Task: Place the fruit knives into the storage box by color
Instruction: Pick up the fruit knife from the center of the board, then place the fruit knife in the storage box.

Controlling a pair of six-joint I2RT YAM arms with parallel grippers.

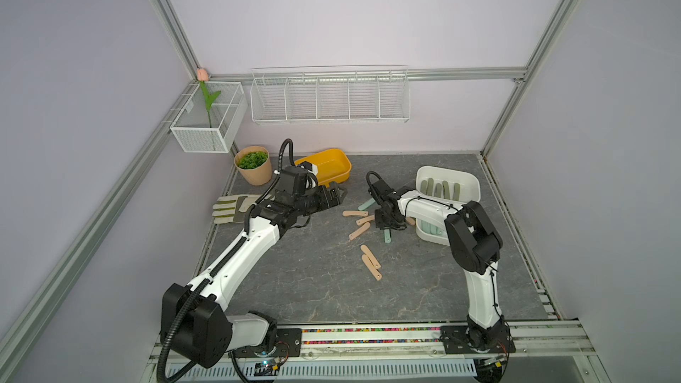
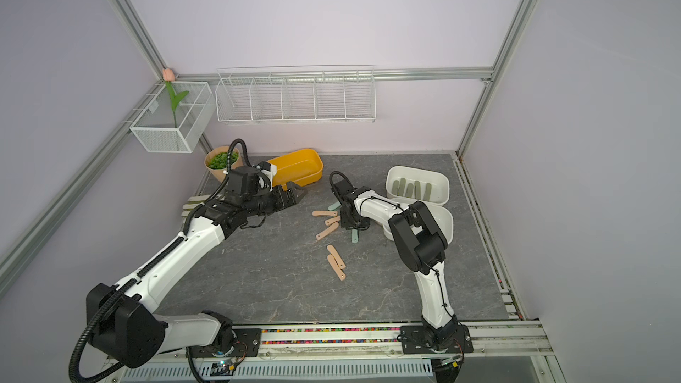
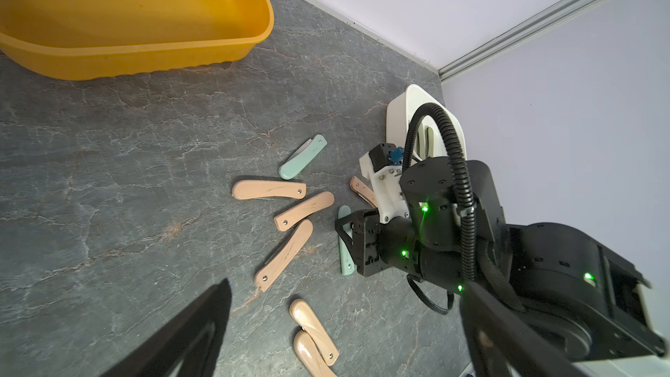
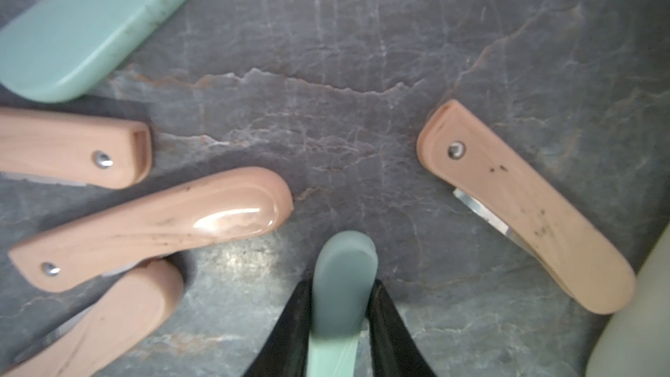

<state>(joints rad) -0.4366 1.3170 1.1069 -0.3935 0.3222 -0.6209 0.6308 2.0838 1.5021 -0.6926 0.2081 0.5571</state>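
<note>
Right gripper [image 4: 340, 286]: I have it down at the grey table [image 1: 313, 281], jaws closing on both edges of a mint knife [image 4: 342, 255] that lies among scattered peach knives [image 1: 359, 231], just beside the white storage box [image 1: 475, 187]. The box's far compartment holds the olive knives [image 1: 440, 190], the near one further mint knives [image 1: 429, 231]. Left gripper [image 1: 339, 193]: I see it spread wide above the table, near the yellow tub [image 1: 331, 163].
</note>
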